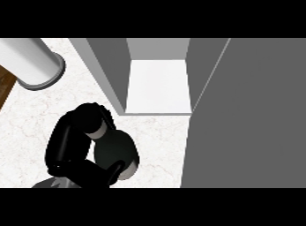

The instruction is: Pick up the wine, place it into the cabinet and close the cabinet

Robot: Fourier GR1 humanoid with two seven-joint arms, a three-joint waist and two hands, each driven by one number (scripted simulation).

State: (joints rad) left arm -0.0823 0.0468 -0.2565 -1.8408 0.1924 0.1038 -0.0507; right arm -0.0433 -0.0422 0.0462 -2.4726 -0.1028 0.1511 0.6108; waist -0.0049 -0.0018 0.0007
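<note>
Left hand [69, 143] curled round wine [116, 149], partly hidden

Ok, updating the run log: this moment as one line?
left hand: curled round wine | wine: outside cabinet, before its opening | cabinet: door open | right hand: unseen

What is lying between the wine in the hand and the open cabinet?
Nothing: in the head view only bare counter separates the wine, held by the left hand, from the cabinet.
</note>
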